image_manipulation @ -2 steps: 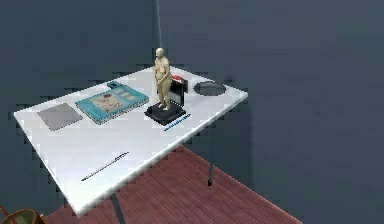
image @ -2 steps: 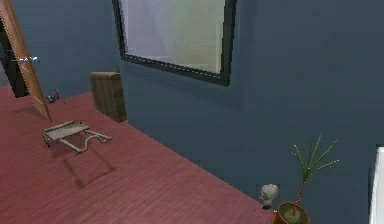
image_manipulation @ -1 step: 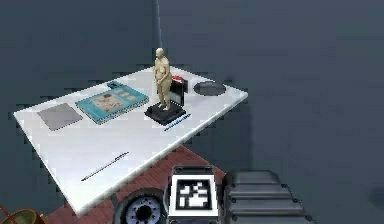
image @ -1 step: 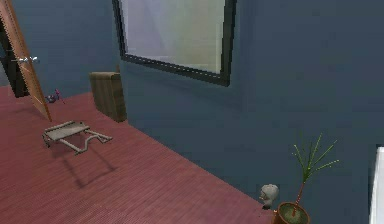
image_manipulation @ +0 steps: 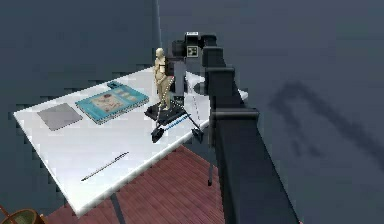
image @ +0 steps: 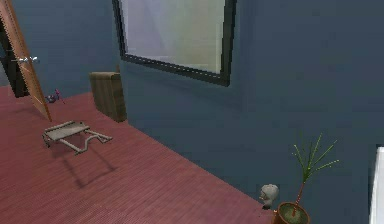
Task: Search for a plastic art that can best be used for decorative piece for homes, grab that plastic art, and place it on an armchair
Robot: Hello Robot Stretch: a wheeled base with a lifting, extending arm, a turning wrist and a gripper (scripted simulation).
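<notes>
Beige and smooth like moulded plastic, a small standing figure (image_manipulation: 162,75) is upright on the white table (image_manipulation: 70,150) in the upper middle of the arm side view. By its shape it is the likeliest plastic art of the task. The dark arm (image_manipulation: 235,140) rises from the bottom edge toward the table's far right corner, and the gripper (image_manipulation: 172,118) sits just right of and below the figure in the frame. Whether it touches the figure I cannot tell, and since the figure stands on the tabletop right at the fingers, I cannot tell whether the gripper holds anything. Left of the figure lie a teal book-like slab (image_manipulation: 108,100) and a grey pad (image_manipulation: 60,116), and toward the lower left a thin pencil-like stick (image_manipulation: 104,166). In the forward view a red plank floor (image: 150,180) meets a dark blue wall (image: 300,80) with a framed pane (image: 175,35) at top centre. A brown box (image: 108,95) and a grey folded frame (image: 70,133) are at the left, and a potted plant (image: 300,190) is at the lower right. As I judge it, the search is done and the work is at the grasping step. Lifting the figure clear, driving to an armchair and setting it down are all left.
</notes>
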